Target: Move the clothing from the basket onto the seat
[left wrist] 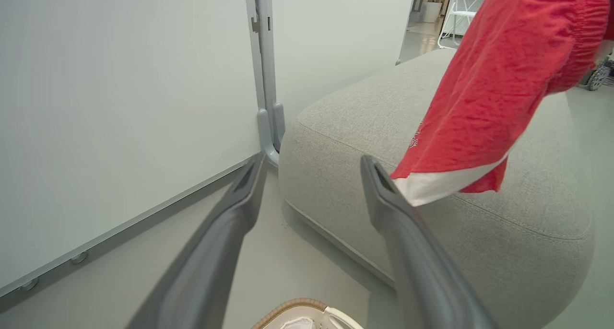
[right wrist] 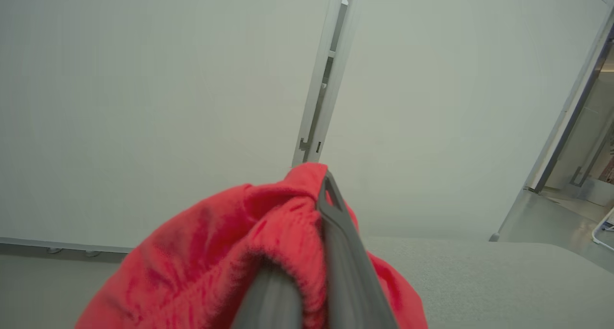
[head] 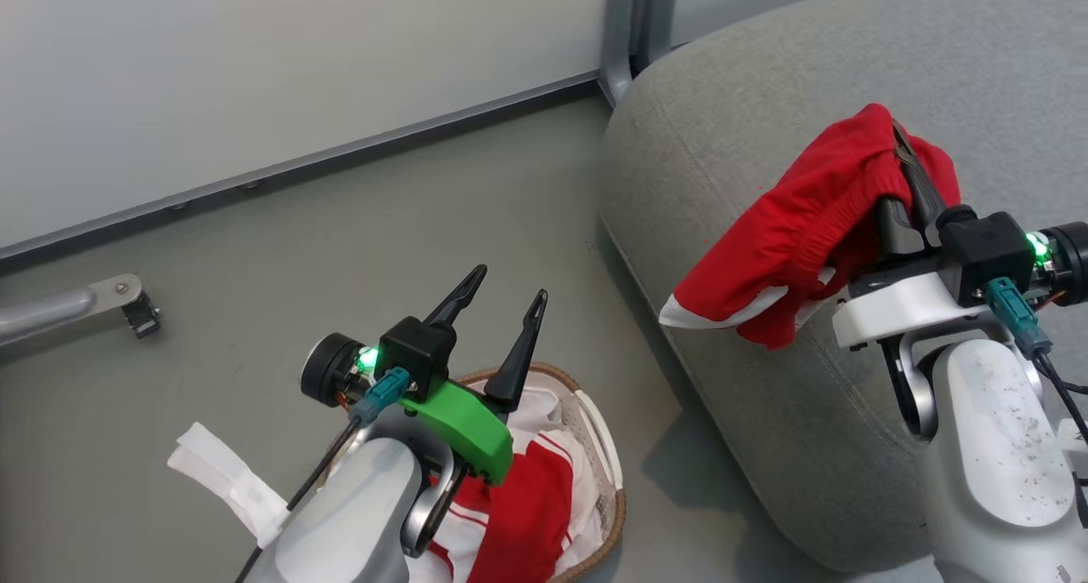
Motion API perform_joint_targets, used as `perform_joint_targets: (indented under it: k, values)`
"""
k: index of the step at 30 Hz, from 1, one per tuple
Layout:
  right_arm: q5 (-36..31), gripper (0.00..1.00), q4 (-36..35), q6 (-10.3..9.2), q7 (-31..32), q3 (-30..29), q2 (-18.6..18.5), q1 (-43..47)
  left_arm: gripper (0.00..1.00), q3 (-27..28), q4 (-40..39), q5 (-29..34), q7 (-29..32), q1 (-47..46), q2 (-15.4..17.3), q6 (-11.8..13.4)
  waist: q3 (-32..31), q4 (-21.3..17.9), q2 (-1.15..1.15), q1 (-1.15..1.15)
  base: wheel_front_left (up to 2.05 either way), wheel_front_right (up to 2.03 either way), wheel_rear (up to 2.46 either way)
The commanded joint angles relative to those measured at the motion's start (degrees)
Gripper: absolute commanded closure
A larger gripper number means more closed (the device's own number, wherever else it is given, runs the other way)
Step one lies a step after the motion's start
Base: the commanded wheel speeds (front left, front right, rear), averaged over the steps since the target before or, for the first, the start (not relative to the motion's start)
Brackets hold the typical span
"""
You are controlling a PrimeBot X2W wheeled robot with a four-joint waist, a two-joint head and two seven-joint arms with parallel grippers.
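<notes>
At right, the right gripper (head: 903, 145) is clenched on a bright red soft garment with white trim (head: 790, 226), hung over the large light grey upholstered seat (head: 765, 65), apparently ready to drop. Lower centre, the left gripper (head: 510, 284) gapes empty above the oval cream brown-rimmed basket (head: 622, 511) holding another red striped garment (head: 518, 515).

At the lower left, the left gripper (head: 512, 281) has two long black pointy fingers (head: 518, 349), a bright green bracket (head: 463, 421), a black box (head: 416, 345) with a green light (head: 367, 359) and a blue-green plug (head: 387, 387) on a black cable (head: 319, 472). The right gripper (head: 901, 141), at the right, has a white bracket (head: 888, 311), and its pale grey forearm (head: 994, 447) has little dark specks.
</notes>
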Motion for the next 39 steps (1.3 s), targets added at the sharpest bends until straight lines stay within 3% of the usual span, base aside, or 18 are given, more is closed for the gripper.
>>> perform_joint_targets:
  k: [1, 7, 12, 26, 34, 39]
  values:
    - [-0.43, 1.0, -0.36, -0.07, -0.12, -0.4, -0.14, 0.92, 0.0, 0.42, 0.23, 0.81, 0.0, 1.02, -0.48, -0.48, 3.72, -6.21, 0.0, 0.0, 0.0, 0.0, 0.0]
    - [0.4, 1.0, -1.24, -0.07, -0.12, -1.77, -0.13, 1.47, 0.0, 0.37, 1.53, 2.46, 0.0, -0.13, -1.49, -1.48, 6.25, -9.94, 0.0, 0.0, 0.0, 0.0, 0.0]
    - [1.17, 1.0, -1.81, -0.07, -0.12, -2.66, -0.11, 1.25, 0.0, 0.23, 1.98, 3.47, 0.0, -1.57, -1.9, -2.04, 8.12, -10.77, 0.0, 0.0, 0.0, 0.0, 0.0]
    - [0.31, 1.0, 0.9, -0.07, -0.12, -3.56, -0.46, -2.57, 0.0, 0.02, 1.34, 6.02, 0.0, -4.23, -1.9, -2.84, 12.99, -5.82, 0.0, 0.0, 0.0, 0.0, 0.0]
    - [-1.49, 1.0, 6.26, -0.07, -0.13, -3.18, -7.47, -15.89, 0.0, 1.01, -1.05, 7.21, 0.0, -6.26, -1.74, -2.89, 17.05, -0.85, 0.0, 0.0, 0.0, 0.0, 0.0]
    - [-4.1, 1.0, 10.82, -0.07, -0.13, -2.32, -14.85, -27.71, 0.0, 2.65, -2.68, 8.5, 0.0, -7.43, -2.22, -2.69, 19.85, 2.84, 0.0, 0.0, 0.0, 0.0, 0.0]
